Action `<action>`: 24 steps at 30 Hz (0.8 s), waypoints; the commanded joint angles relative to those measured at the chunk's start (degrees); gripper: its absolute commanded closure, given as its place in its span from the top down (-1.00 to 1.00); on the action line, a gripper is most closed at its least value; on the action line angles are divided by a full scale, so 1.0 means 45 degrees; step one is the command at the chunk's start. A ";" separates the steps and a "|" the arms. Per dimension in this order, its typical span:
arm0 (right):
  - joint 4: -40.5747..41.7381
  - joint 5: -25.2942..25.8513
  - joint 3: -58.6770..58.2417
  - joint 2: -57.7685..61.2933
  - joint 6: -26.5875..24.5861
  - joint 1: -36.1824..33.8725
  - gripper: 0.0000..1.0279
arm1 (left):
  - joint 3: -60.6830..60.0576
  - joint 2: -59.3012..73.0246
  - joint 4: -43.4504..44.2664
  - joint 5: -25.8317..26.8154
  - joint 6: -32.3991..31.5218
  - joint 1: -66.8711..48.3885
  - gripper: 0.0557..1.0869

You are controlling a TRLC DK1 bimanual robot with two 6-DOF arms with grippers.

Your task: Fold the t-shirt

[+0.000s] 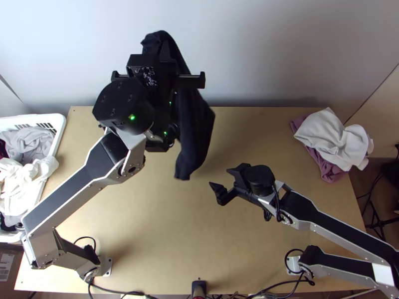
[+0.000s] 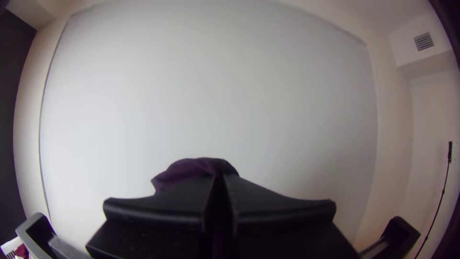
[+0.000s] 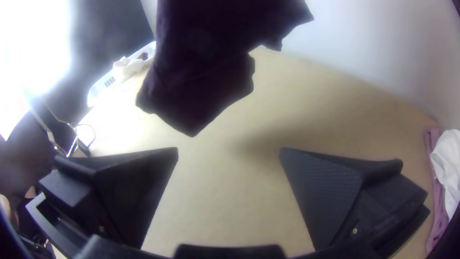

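Dark t-shirt (image 1: pixel 195 132) hangs in the air from L gripper (image 1: pixel 149 74), bunched up top, lower end loose over the far half of the tbl (image 1: pixel 174 244). In L wrist view its fingers are tog., clamped on the shirt, w/ a small bunch of cloth poking out past the tips. Can't tell which part of the shirt is held.

R gripper (image 1: pixel 223 179) is over the tbl, right of ctr., near the shirt's low end but not touching. Its fingers are wide apart w/ bare tbl showing btwn. them in R wrist view; the shirt hangs beyond the tips.

Far R corner of tbl: white cloth (image 1: pixel 324 137) bunched on top of a pink cloth (image 1: pixel 326 172), which sticks out along one side & at the near end. L side: white laundry basket (image 1: pixel 61 127) at tbl edge, w/ grey cloth (image 1: pixel 30 139) & another white cloth (image 1: pixel 25 177) piled in it. Pale wall (image 1: pixel 279 55) behind tbl. Black cables (image 1: pixel 119 292) run along near edge.
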 commanded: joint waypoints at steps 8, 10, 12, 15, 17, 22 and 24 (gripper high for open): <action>-0.0252 -0.0323 0.1141 0.0967 0.0092 0.1155 0.93 | -0.0194 0.0440 0.0802 -0.0259 0.0721 -0.0155 -0.92; -0.0271 -0.0323 0.1453 0.1221 0.0014 0.1330 0.93 | -0.0233 0.0538 0.0861 -0.0259 0.0721 -0.0155 -0.92; -0.0389 -0.0343 0.1805 0.1338 0.0092 0.1389 0.93 | -0.0252 0.0616 0.0958 -0.0278 0.0740 -0.0155 -0.92; -0.0428 -0.0362 0.1961 0.1455 0.0287 0.1369 0.93 | -0.0448 0.0635 0.1193 -0.0318 0.0760 -0.0174 -0.92; -0.0428 -0.0362 0.1942 0.1553 0.0405 0.1389 0.93 | -0.0526 0.0635 0.1310 -0.0474 0.0779 -0.0213 -0.92; 0.0178 -0.0421 0.1903 0.2080 0.0678 0.1389 0.93 | -0.0584 0.0753 0.1525 -0.0611 0.0779 -0.0389 -0.92; 0.0568 -0.0401 0.2000 0.2353 0.0815 0.1350 0.93 | -0.0584 0.0792 0.1700 -0.0611 0.0897 -0.0506 -0.92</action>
